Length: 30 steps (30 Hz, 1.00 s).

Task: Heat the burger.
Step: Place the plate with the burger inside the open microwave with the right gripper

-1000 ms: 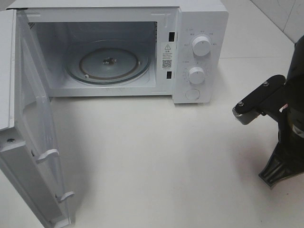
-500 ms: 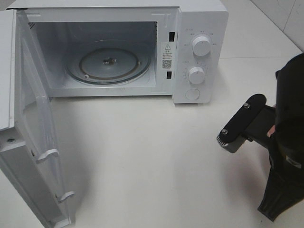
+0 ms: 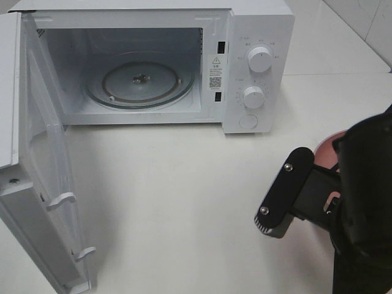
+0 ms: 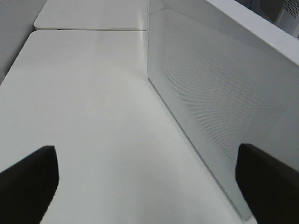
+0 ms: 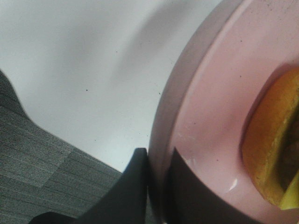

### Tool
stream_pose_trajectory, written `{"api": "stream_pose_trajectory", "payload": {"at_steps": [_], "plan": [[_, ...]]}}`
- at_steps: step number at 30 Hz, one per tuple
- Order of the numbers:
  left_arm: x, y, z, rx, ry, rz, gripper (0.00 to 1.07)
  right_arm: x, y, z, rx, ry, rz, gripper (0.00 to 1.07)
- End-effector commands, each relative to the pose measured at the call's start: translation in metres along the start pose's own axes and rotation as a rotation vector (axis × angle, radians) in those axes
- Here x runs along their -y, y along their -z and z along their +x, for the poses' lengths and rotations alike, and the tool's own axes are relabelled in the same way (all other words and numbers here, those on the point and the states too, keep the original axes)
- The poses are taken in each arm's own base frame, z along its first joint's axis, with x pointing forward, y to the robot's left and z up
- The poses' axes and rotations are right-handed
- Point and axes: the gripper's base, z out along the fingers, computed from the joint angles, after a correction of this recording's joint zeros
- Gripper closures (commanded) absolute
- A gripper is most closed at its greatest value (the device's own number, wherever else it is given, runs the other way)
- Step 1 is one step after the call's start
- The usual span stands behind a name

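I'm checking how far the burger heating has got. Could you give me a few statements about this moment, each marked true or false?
1. The microwave door stands open. True.
2. The burger sits on the glass turntable. False: nothing lies on the turntable, and the burger is on the pink plate, outside the oven.
3. The right tool is shut on the pink plate's rim. True.
4. The left tool is shut on the microwave door. False: its jaws stand wide open beside the door and hold nothing.
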Motion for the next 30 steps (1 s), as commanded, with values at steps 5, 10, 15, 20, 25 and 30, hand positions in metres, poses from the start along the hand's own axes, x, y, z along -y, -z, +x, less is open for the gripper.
{"api": "stream_pose_trajectory", "payload": {"at_steps": [5,10,15,20,25,30], "plan": [[0.000,0.002,0.002,0.020,-0.004,0.007,0.09,-0.010,0.013,0.007,0.030,0.096,0.101,1.05],[0.000,0.002,0.002,0.020,-0.004,0.007,0.09,-0.019,0.019,0.008,0.074,0.148,0.115,1.05],[0.000,0.002,0.002,0.020,-0.004,0.007,0.09,-0.025,0.025,0.008,0.118,0.191,0.139,1.05],[0.000,0.002,0.002,0.020,-0.004,0.007,0.09,-0.026,0.027,0.006,0.162,0.218,0.153,1.05],[0.000,0.002,0.002,0.020,-0.004,0.007,0.09,-0.023,0.028,0.002,0.193,0.234,0.195,1.04],[0.000,0.002,0.002,0.020,-0.004,0.007,0.09,-0.025,0.028,-0.002,0.232,0.320,0.193,1.04]]}}
